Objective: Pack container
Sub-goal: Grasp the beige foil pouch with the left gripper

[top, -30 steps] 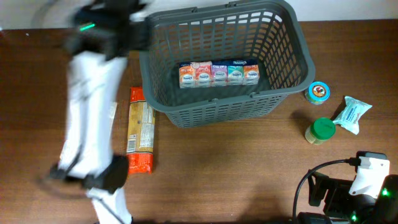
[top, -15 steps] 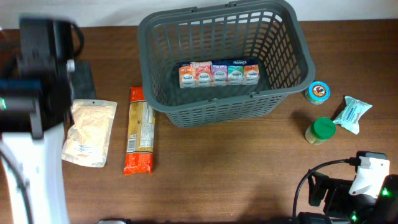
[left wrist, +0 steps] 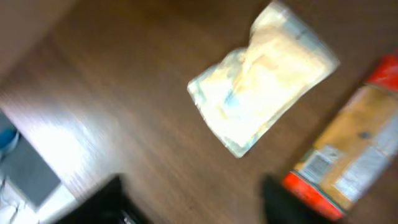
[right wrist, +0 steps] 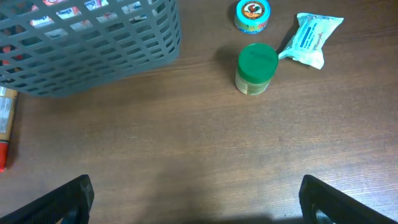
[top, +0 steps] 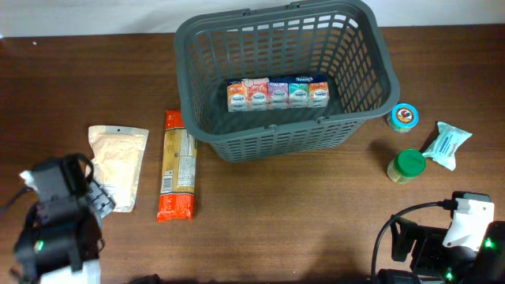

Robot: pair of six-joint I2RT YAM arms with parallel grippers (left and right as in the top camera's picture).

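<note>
Overhead view, with wrist views: packing at an early stage. The container point(top: 284, 138): dark grey lattice basket, upright, at the far middle of the table point(top: 260, 229).

Inside the container, on its floor: one row of small cartons point(top: 278, 92), side by side. Judged as packed: that row only.

Left of the container, outside it: long red-ended packet point(top: 177, 173), just beside the near-left corner; pale pouch point(top: 117, 166), farther left, lying flat.

Right of the container, outside it: blue-rimmed tin point(top: 404, 117), just beside the wall; green-lidded jar point(top: 408, 165), off the near-right corner; white-and-blue soft pack point(top: 447, 144), farthest right.

Left to pack, by this count: five items.

The left gripper point(left wrist: 193, 211): well to the near left of the container, by the pouch's near end, jaws apart, nothing between them; view blurred.

The right gripper point(right wrist: 199, 208): well to the near right of the container, jaws wide apart, empty, short of the jar.
</note>
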